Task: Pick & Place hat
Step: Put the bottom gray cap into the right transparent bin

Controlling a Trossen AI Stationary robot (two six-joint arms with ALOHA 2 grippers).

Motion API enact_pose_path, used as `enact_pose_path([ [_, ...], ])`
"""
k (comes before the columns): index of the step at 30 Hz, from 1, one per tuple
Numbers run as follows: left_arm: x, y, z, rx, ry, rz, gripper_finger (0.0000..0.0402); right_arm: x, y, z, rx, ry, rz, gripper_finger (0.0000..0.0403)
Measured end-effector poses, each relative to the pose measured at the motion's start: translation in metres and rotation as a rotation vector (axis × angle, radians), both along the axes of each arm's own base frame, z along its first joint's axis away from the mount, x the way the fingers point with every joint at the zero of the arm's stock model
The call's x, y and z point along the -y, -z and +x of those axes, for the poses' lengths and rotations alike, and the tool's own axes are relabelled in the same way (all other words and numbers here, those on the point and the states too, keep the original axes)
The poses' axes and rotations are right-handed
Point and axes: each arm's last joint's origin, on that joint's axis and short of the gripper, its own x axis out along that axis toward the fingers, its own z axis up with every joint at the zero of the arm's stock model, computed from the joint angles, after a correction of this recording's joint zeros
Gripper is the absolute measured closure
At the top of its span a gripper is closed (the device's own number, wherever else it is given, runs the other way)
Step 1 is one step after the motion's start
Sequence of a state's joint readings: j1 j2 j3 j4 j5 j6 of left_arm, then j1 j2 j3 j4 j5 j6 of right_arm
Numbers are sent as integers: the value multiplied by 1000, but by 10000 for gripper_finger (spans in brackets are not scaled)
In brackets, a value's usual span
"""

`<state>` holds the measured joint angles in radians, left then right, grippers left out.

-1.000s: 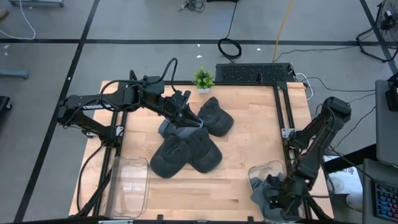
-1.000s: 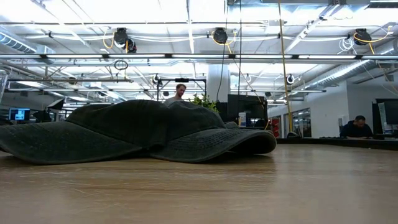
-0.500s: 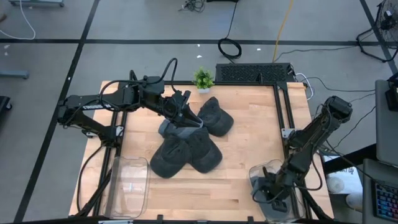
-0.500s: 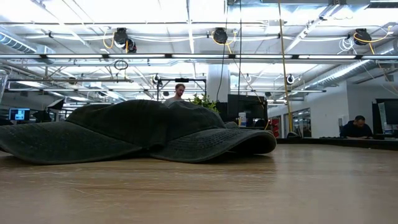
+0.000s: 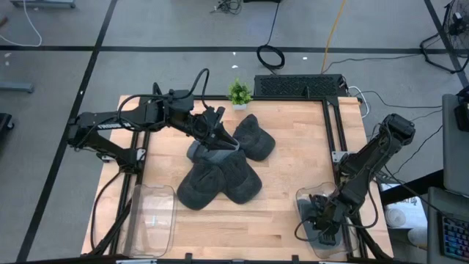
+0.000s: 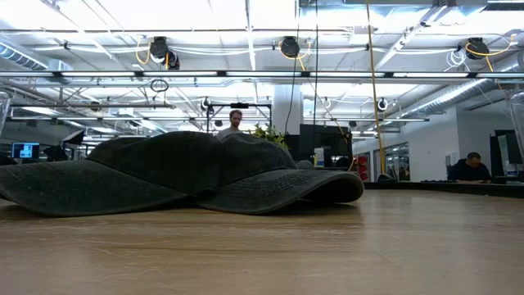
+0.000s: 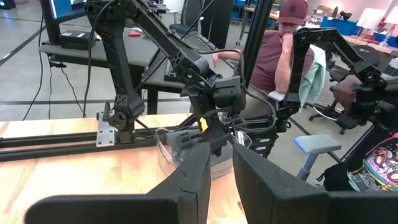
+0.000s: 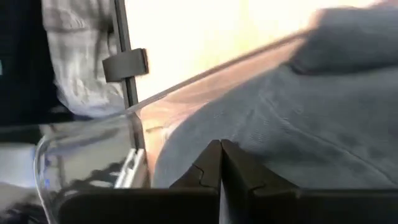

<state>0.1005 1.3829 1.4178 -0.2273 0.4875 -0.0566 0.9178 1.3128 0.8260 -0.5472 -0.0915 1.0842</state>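
Observation:
Several dark hats lie piled at the table's middle, brims on the wood, and they fill the low view. My left gripper hovers above the pile's far side, its fingers narrowly open around nothing. At the near right corner stands a clear bin with a grey hat in it. My right gripper reaches down into this bin, shut at the hat. My right gripper comes at the hat from above, slanting steeply down into the bin. Its shut fingertips meet the grey cloth. Which part of the hat they pinch is hidden by the fingers themselves. The hat lies inside the bin's clear wall.
A second clear bin stands at the near left corner. A small green plant sits at the far edge. Beyond the table's right side a person sits among desks and stands.
My right gripper has sunk lower into the bin at the near right corner and has tipped more steeply downward. The grey hat has gone down with it, from above the rim to inside the bin.

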Motion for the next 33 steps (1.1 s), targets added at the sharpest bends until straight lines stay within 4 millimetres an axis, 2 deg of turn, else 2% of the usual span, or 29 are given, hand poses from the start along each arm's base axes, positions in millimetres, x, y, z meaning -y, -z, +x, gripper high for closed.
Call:
enact_pose_path([
  [5, 0, 0, 0, 0, 0, 0, 325, -15, -22, 3, 65, -48, 84, 403],
  [8, 0, 0, 0, 0, 0, 0, 325, -17, -25, 0, 46, -41, 91, 403],
  [13, 0, 0, 0, 0, 0, 0, 325, -12, -18, -6, 16, -37, 10, 403],
  [21, 0, 0, 0, 0, 0, 0, 325, 8, 19, -12, -24, 6, -86, 403],
  [25, 0, 0, 0, 0, 0, 0, 325, 13, 33, -12, -8, 9, -63, 403],
  [28, 0, 0, 0, 0, 0, 0, 325, 13, 33, -10, -6, 9, -41, 403],
  [33, 0, 0, 0, 0, 0, 0, 325, 5, 18, -4, 56, -26, 25, 403],
])
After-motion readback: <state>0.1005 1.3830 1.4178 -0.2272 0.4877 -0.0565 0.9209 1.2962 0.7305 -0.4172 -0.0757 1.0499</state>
